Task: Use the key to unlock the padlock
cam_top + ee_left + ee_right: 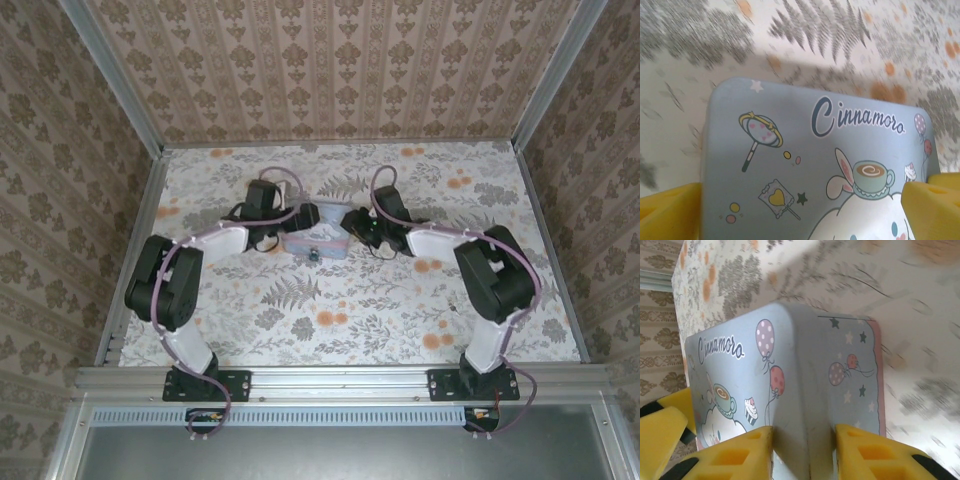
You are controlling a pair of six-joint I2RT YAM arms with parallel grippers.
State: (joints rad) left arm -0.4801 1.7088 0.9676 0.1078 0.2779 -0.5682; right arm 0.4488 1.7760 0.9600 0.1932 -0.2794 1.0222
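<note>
A pale blue cartoon-printed tin (318, 243) sits mid-table between both arms. A tiny dark padlock (311, 256) hangs at its near side. My left gripper (802, 210) is open wide over the tin's lid (805, 165). One yellow finger (670, 210) stands at the lid's left edge and the other by its right edge. My right gripper (802, 450) is opening at the tin (805, 390), its yellow pads (745, 455) on either side of a rounded corner. From above, the right gripper (353, 222) meets the tin's right end. The key is out of view.
The floral tabletop (330, 310) is bounded by aluminium rails (130, 250) at the left and right and by wallpapered walls behind. Both arm bases (205, 383) are bolted at the near edge.
</note>
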